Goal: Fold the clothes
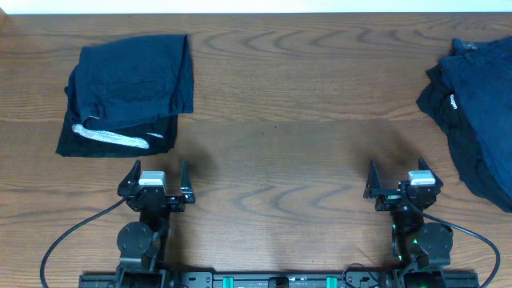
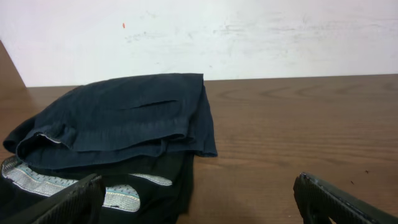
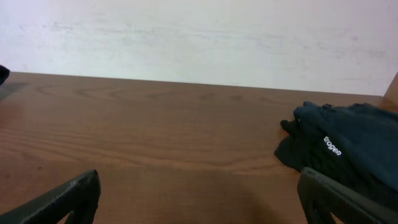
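Rumpled dark clothes pile (image 1: 478, 112) lies ahead-right of the spread right gripper (image 1: 398, 171), probably reachable; left gripper (image 1: 160, 171), also spread, sits well apart.

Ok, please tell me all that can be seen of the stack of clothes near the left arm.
It is a folded stack of two soft, cloth-like pieces: a navy-blue garment on top and a black garment underneath, which shows a white patterned band at its near edge. It rests on the wooden table, on the left arm's side. The open left tool is near but does not touch it.
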